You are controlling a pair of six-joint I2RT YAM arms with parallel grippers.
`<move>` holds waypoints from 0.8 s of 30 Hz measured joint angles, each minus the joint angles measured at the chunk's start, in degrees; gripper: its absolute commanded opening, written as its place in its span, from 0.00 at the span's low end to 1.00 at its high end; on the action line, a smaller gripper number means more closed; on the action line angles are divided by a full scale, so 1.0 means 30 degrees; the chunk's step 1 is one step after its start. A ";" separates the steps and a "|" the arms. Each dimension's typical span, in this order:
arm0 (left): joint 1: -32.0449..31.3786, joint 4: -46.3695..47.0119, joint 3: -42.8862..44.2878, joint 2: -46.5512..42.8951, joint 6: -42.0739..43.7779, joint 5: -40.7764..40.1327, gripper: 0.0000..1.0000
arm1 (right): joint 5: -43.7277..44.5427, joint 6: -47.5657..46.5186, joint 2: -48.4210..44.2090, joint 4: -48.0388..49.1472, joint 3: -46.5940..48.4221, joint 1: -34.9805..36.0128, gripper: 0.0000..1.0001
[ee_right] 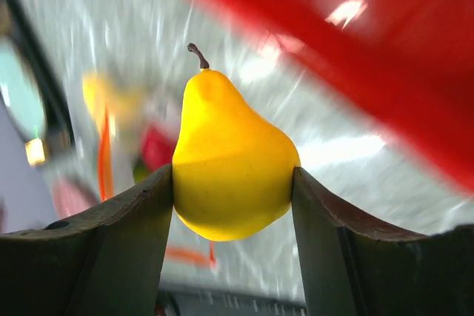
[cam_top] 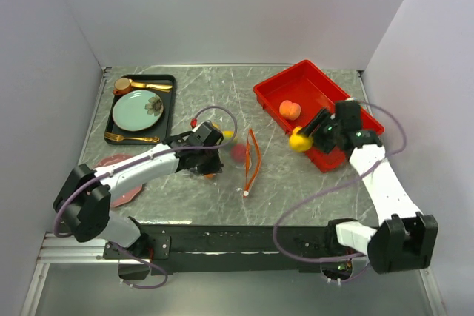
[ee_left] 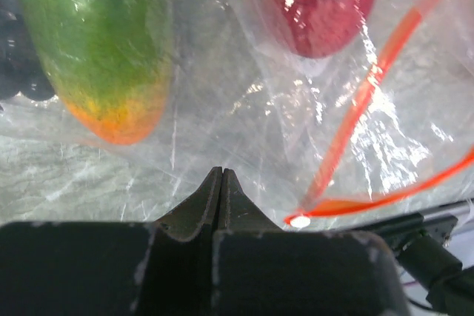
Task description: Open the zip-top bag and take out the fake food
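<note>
At the far left of the grey, marble-veined surface (cam_top: 296,190) sits a black tray (cam_top: 172,109) carrying a round mint-green plate (cam_top: 137,111) and gold cutlery (cam_top: 141,84). Nearer the arms, a flat pink plate (cam_top: 126,194) lies partly under the left arm.

The left gripper (ee_left: 222,179) is closed, its dark wedge-shaped fingers pressed flat together with no gap. Its tips meet right at the edge of the zip-top bag (ee_left: 244,109), but whether film is caught between them cannot be told. The bag lies crumpled at mid-surface, a thin, clear, glossy pouch creased with bright glints. Its orange-red zip strip (ee_left: 370,79) bends in a narrow loop that ends in a small white slider (ee_left: 300,220).

Some of the fake food (ee_left: 318,5) shows through the plastic: a rounded red piece and, left of it, a smooth, elongated green fruit (ee_left: 96,42) shading to orange at its end.

Further right, the right gripper (ee_right: 232,175) holds a yellow pear (ee_right: 229,131) between its two fingers. The pear is matte and bulbous, with a thin brown stem pointing up. It hangs just beside the near-left wall of the red tray (cam_top: 279,75) — a shallow rectangular plastic bin. A peach-coloured fruit (cam_top: 290,109) rests on the tray's floor.
</note>
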 measured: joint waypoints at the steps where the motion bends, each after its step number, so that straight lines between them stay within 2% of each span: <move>1: 0.0000 -0.0044 0.0000 -0.0109 0.0066 0.0066 0.01 | 0.0204 -0.0102 0.0466 0.0029 0.0495 -0.0743 0.34; 4: 0.0000 -0.0204 0.0051 -0.0619 0.0423 0.0459 0.01 | 0.0940 -0.0291 0.2324 0.0554 0.1945 -0.2521 0.39; 7: 0.0000 -0.0495 0.0270 -0.1086 0.0685 0.0619 0.02 | 0.1457 -0.0299 0.4116 0.1100 0.2863 -0.3789 0.59; 8: 0.0000 -0.0597 0.0350 -0.1253 0.0780 0.0634 0.05 | 0.1661 -0.0306 0.4940 0.1282 0.3249 -0.4087 0.72; 11: 0.0066 -0.0954 0.0750 -0.1647 0.0976 0.0699 0.11 | 0.1996 -0.0342 0.6594 0.1333 0.4146 -0.4583 0.91; 14: 0.0291 -0.1042 0.1202 -0.1807 0.1188 0.0896 0.16 | 0.2120 -0.0576 0.7992 0.1231 0.5238 -0.4590 0.98; 16: 0.0597 -0.1042 0.1515 -0.1807 0.1311 0.0998 0.16 | 0.2222 -0.0845 0.8269 0.0882 0.5829 -0.4583 0.98; 19: 0.1093 -0.1071 0.2200 -0.1515 0.1479 0.1137 0.13 | 0.2339 -0.1275 0.8160 0.0044 0.6703 -0.4459 0.88; 20: 0.1268 -0.1056 0.2565 -0.1231 0.1515 0.1209 0.10 | 0.2339 -0.1384 0.7978 -0.0066 0.6863 -0.4415 0.80; 22: 0.1566 -0.0831 0.3330 -0.0481 0.1625 0.1384 0.07 | 0.2266 -0.1435 0.7198 -0.0219 0.6688 -0.3978 0.69; 23: 0.1690 -0.0721 0.3621 -0.0066 0.1639 0.1464 0.05 | 0.2149 -0.1348 0.6572 -0.0095 0.6266 -0.3483 0.54; 24: 0.1836 -0.0583 0.3912 0.0372 0.1668 0.1523 0.04 | 0.2098 -0.1188 0.5960 0.0036 0.5785 -0.2827 0.50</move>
